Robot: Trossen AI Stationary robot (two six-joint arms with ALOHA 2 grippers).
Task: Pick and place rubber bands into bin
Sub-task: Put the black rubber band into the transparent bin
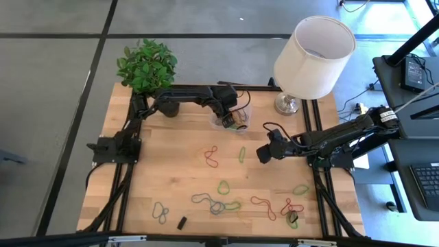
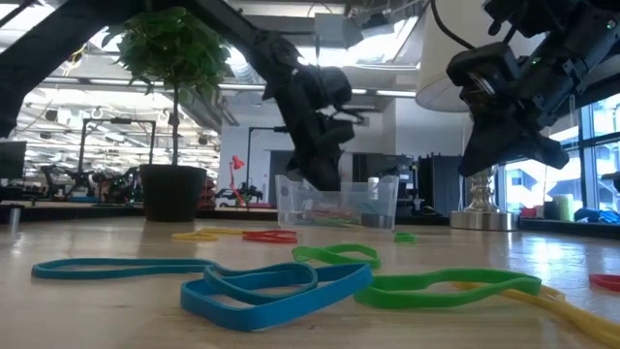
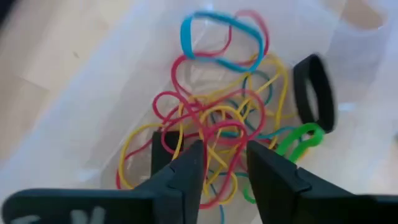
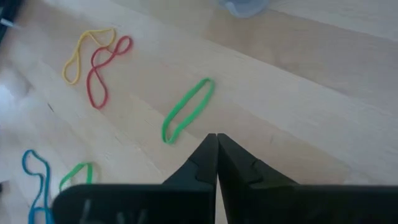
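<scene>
The left hand [image 3: 224, 165] hangs released over one clear bin [image 1: 232, 121] of tangled rubber bands [image 3: 217, 124]; the right hand [image 4: 216, 149], clenched empty, hovers above the desk [image 1: 171, 171], a dozen-odd bands scattered there.

Rubber bands [image 3: 214, 118] red, yellow, blue, green, black; bin [image 2: 336, 202] clear.

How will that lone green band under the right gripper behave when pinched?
Probably floppy: the green band lies flat on the table as a thin, squashed loop. Likely very light, so it may drag or flick aside. It offers little height, so the right gripper, fingers shut now, may slip off it.
</scene>
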